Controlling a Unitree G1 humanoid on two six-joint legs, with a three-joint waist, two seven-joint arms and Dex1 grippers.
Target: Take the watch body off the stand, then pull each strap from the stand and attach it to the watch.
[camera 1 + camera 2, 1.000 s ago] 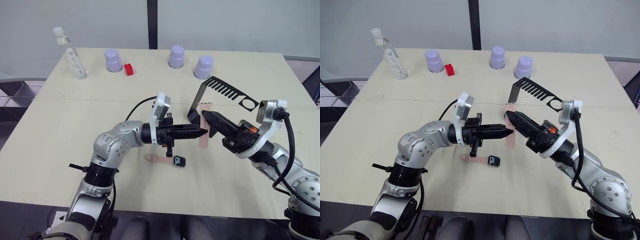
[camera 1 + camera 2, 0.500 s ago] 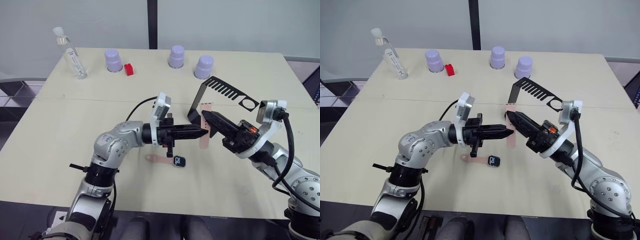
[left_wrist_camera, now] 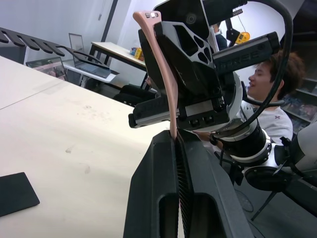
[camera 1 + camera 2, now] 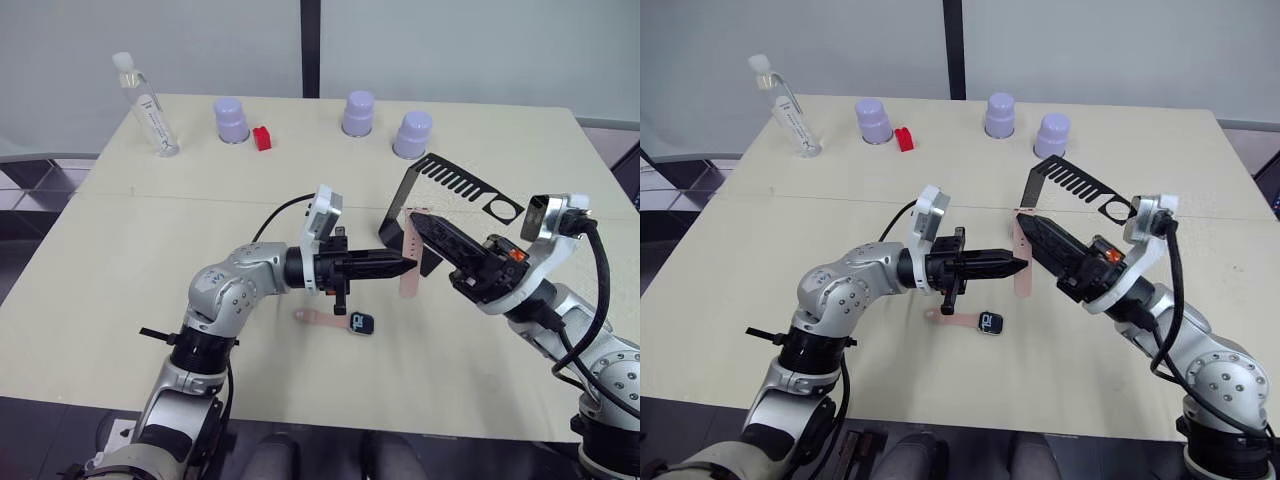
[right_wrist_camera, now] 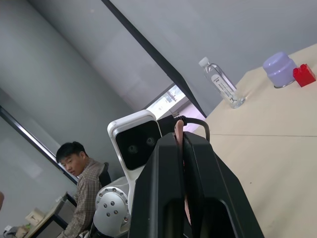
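The worktop (image 4: 120,250) is carrying everything, with a clear bottle (image 4: 143,103), three lilac cups (image 4: 230,120) and a small red block (image 4: 263,138) sitting along its far edge, well apart from the work; the stand (image 4: 440,195) is standing right of centre, its slotted arm and ring reaching toward the robot's right; the right gripper (image 4: 418,222) is reaching in just beside the slanted upright, its fingers (image 5: 171,198) pressed together on the upper end of the second strap (image 4: 408,262), which is hanging down in front of the stand; the left gripper (image 4: 405,268) is coming in level from the other side, its fingers (image 3: 163,198) pinching the same strap lower down, probably so that the band is being steadied at both ends while it is being drawn clear of the stand; the first strap (image 4: 318,317) is lying flat on the worktop under the left arm, apparently already joined to the watch body (image 4: 359,322), which is resting screen-up just beside it; so the task seems to be at its last strap, with the joining yet to be done; compared with a second ago, the right gripper is sitting in nearly the same place beside the stand's upright, still at the strap's top end, while the left gripper is holding its place.
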